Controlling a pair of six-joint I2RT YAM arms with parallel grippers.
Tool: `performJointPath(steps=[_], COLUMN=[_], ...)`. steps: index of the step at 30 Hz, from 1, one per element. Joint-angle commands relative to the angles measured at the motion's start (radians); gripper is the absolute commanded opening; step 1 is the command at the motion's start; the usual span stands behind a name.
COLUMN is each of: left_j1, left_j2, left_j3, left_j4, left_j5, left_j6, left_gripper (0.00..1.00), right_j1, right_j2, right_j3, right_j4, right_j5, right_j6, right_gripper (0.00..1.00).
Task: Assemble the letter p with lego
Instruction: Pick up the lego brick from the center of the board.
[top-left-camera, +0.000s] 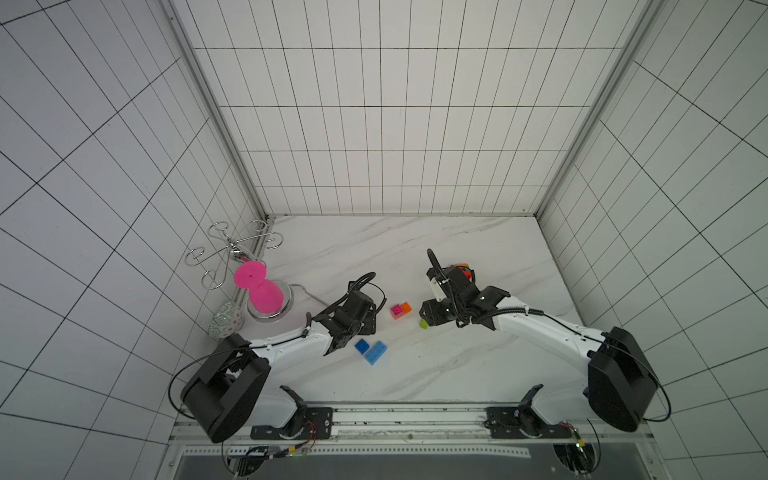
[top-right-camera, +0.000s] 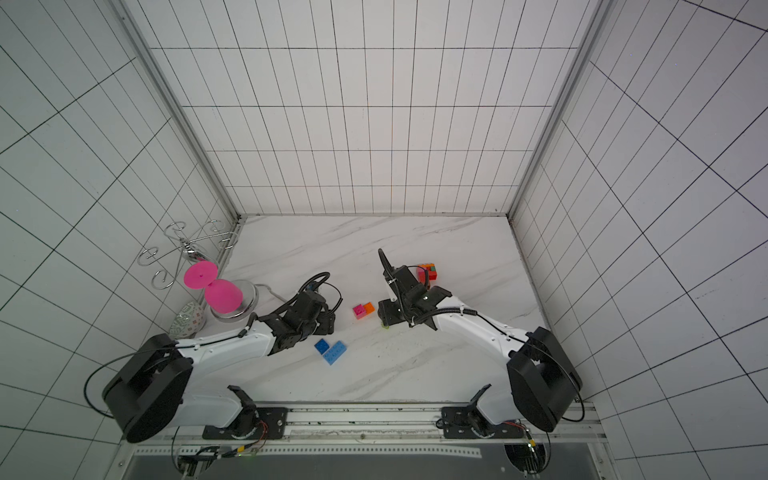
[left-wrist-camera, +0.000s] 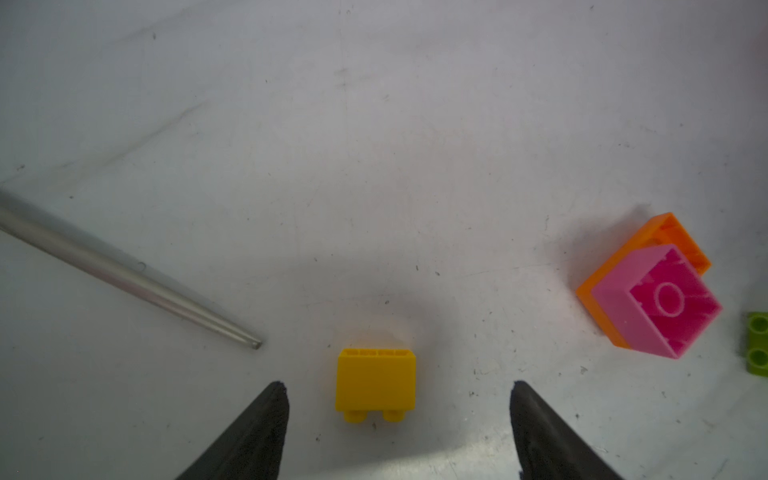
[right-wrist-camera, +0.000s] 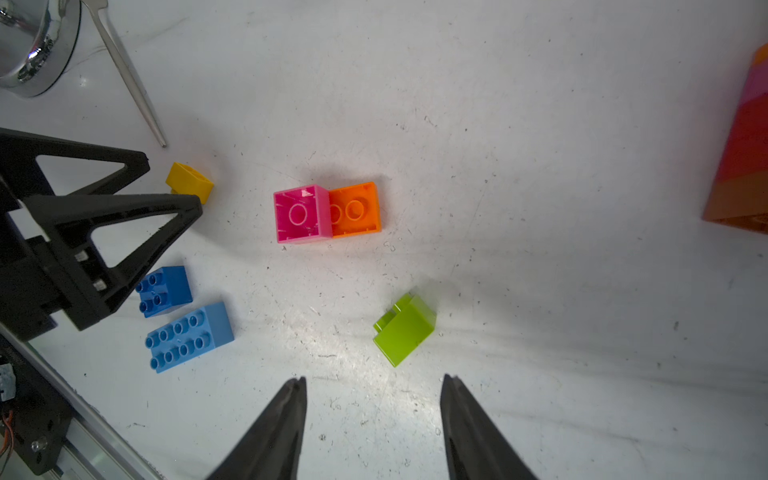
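Lego bricks (top-left-camera: 376, 352) lie scattered on the white marble table (top-left-camera: 457, 374): a yellow brick (left-wrist-camera: 375, 382) on its side sits between the spread jaws of the left gripper (left-wrist-camera: 397, 386), touching neither, while a pink brick (right-wrist-camera: 301, 214) and an orange brick (right-wrist-camera: 356, 210), touching each other with hollow undersides up, lie mid-table. The right gripper (right-wrist-camera: 374, 379) hangs with jaws apart and empty, just short of a tipped lime brick (right-wrist-camera: 405, 330). A blue brick (right-wrist-camera: 164, 291) and a light blue brick (right-wrist-camera: 189, 336) rest studs-up just beside the left gripper, and a red, orange and green stack (top-right-camera: 430, 271) stands toward the back of the table.
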Motion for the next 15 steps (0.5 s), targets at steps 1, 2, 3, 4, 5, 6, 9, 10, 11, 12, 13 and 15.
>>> performJointPath(steps=[1, 2, 3, 4, 5, 6, 9, 10, 11, 12, 13, 15], left_j1=[-0.008, -0.011, -0.013, -0.016, -0.019, -0.021, -0.028, -0.029, -0.028, -0.028, -0.03, -0.032], left_j2=[0.045, 0.057, 0.068, 0.077, 0.083, 0.088, 0.102, 0.108, 0.112, 0.117, 0.121, 0.127], left_j3=[0.041, 0.047, 0.053, 0.057, 0.061, 0.064, 0.071, 0.073, 0.076, 0.079, 0.08, 0.082], left_j4=[-0.023, -0.029, -0.033, -0.038, -0.042, -0.045, -0.049, -0.048, -0.051, -0.052, -0.051, -0.051], left_j5=[-0.027, -0.028, -0.029, -0.035, -0.037, -0.041, -0.046, -0.047, -0.048, -0.05, -0.054, -0.059], left_j6=[0.004, 0.003, 0.005, 0.003, 0.003, 0.003, 0.001, 0.003, 0.003, 0.002, 0.002, 0.002], left_gripper=[0.76, 0.74, 0.69, 0.67, 0.65, 0.64, 0.59, 0.58, 0.57, 0.56, 0.55, 0.52], right_j1=[-0.008, -0.009, -0.009, -0.009, -0.01, -0.011, -0.011, -0.01, -0.011, -0.011, -0.01, -0.011], right_j2=[-0.024, -0.025, -0.026, -0.028, -0.028, -0.03, -0.035, -0.037, -0.039, -0.039, -0.039, -0.039], right_j3=[-0.03, -0.032, -0.035, -0.039, -0.04, -0.041, -0.044, -0.045, -0.046, -0.047, -0.046, -0.048], right_j4=[0.015, 0.016, 0.018, 0.021, 0.021, 0.021, 0.02, 0.021, 0.019, 0.021, 0.02, 0.019], right_j5=[-0.017, -0.02, -0.02, -0.017, -0.018, -0.018, -0.017, -0.018, -0.018, -0.018, -0.022, -0.026], right_j6=[0.015, 0.016, 0.016, 0.018, 0.018, 0.019, 0.019, 0.019, 0.019, 0.019, 0.02, 0.022], right_gripper=[0.55, 0.55, 0.56, 0.55, 0.55, 0.55, 0.55, 0.55, 0.55, 0.55, 0.55, 0.55])
